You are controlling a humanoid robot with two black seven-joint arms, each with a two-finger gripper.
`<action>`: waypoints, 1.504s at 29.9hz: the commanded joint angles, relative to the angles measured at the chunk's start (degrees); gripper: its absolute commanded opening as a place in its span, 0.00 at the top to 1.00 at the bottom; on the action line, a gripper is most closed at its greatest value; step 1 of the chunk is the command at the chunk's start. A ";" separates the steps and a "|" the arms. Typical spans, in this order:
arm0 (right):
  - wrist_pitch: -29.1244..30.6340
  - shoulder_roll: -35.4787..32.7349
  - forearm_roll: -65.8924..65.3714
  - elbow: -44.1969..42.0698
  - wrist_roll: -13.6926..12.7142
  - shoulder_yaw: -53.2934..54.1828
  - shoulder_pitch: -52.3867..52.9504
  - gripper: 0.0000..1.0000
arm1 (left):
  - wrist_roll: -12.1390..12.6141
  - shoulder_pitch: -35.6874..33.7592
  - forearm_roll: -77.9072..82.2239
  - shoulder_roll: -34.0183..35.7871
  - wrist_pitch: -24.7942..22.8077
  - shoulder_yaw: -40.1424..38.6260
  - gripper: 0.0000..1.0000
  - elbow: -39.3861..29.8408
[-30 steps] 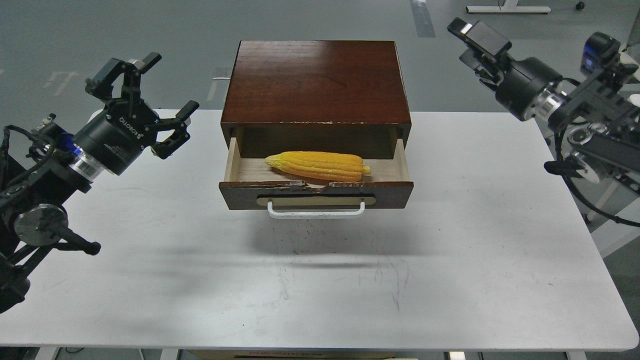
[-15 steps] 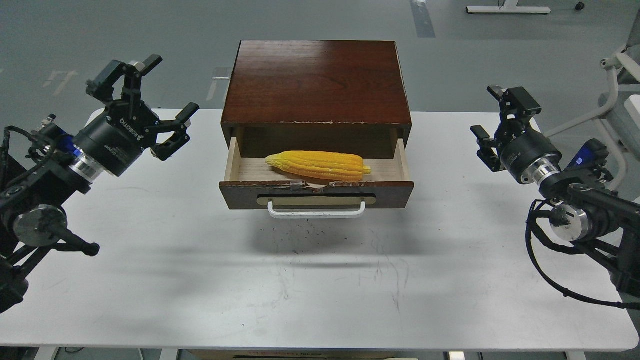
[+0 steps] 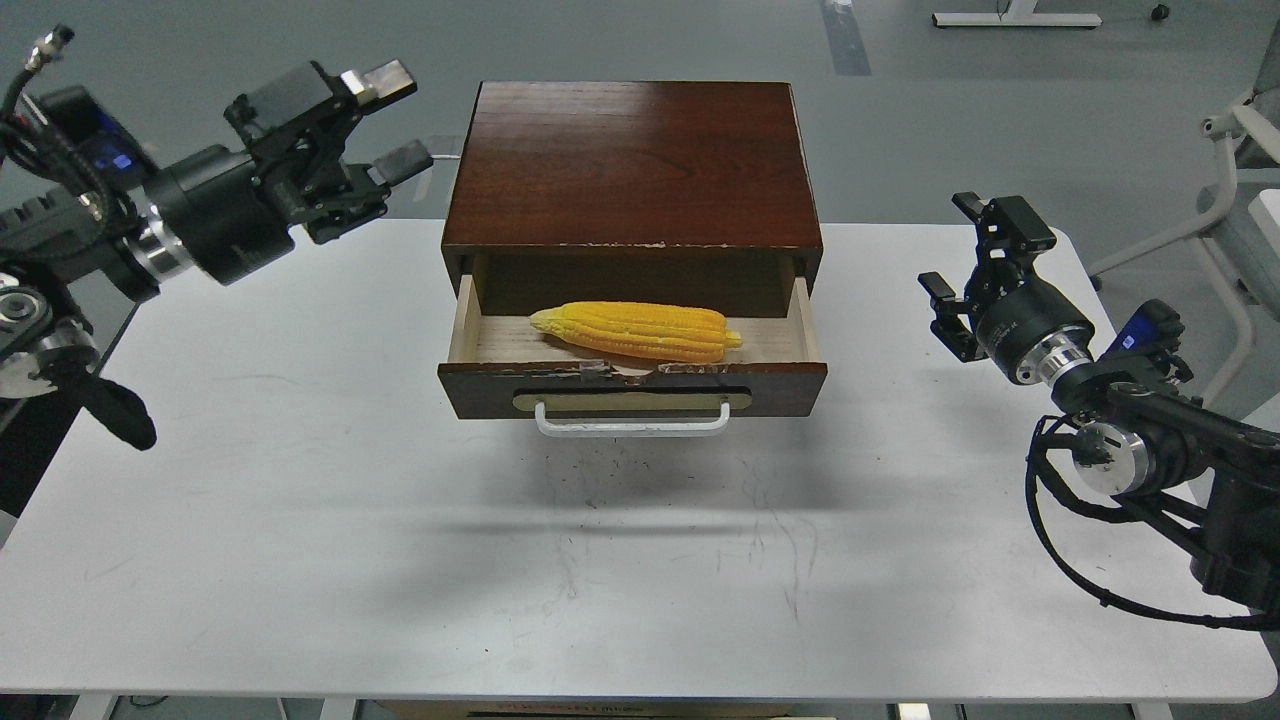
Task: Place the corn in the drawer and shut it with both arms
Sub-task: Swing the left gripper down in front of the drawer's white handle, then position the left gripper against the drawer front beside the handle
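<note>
The corn (image 3: 636, 331) lies lengthwise inside the open drawer (image 3: 632, 388), which is pulled out of the dark-brown wooden box (image 3: 632, 160). The drawer's white bar handle (image 3: 632, 420) faces me. My left gripper (image 3: 375, 120) is open and empty, raised at the box's upper left, fingers pointing right toward the box. My right gripper (image 3: 975, 255) is open and empty, to the right of the drawer over the table, apart from it.
The white table (image 3: 640, 560) carries the box at its far middle. A white chair frame (image 3: 1240, 150) stands off the table's right edge. The grey floor lies beyond the table.
My left gripper has risen and swung right toward the box's top left corner. My right gripper came down from high right to well above the table beside the drawer, then edged left. Corn and drawer have not moved.
</note>
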 commanded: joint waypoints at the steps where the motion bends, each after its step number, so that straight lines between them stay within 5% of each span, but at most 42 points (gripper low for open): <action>1: 0.01 -0.13 -0.01 -0.01 -0.01 -0.01 -0.25 0.00 | -0.25 -3.98 9.59 -0.49 0.01 0.57 0.01 -6.94; 14: 0.01 -0.39 -0.01 -0.10 -0.01 -0.10 -0.95 0.00 | 0.28 -4.78 34.50 -8.75 0.01 14.01 0.09 -14.52; 17: 0.01 -0.57 -0.01 -0.10 -0.01 -0.10 -1.31 0.00 | 0.45 -4.43 34.59 -9.98 0.01 17.18 0.33 -14.52; 18: 0.01 -0.57 -0.01 -0.10 -0.01 -0.10 -1.39 0.00 | 0.45 -4.34 34.59 -10.16 0.01 18.67 0.52 -14.52; 22: 0.01 -0.66 -0.01 -0.10 -0.01 -0.10 -1.66 0.00 | 0.54 -4.34 34.59 -10.25 0.01 24.20 0.97 -15.22; 23: 0.01 -0.66 -0.01 -0.10 -0.01 -0.10 -1.75 0.00 | 0.54 -4.26 34.59 -10.25 0.01 25.09 1.00 -15.22; 26: 0.01 -0.66 -0.01 -0.10 -0.01 -0.10 -1.83 0.00 | 1.41 -2.33 34.59 -10.16 0.01 27.73 1.00 -15.22; 30: 0.01 -0.75 -0.01 -0.10 -0.01 -0.10 -2.01 0.00 | 5.81 3.46 33.10 -10.07 0.01 27.21 1.00 -14.79; 45: -0.08 -0.75 -0.01 0.07 -0.01 -0.10 -2.45 0.00 | 10.38 9.37 11.30 -9.19 4.81 23.43 1.00 -8.98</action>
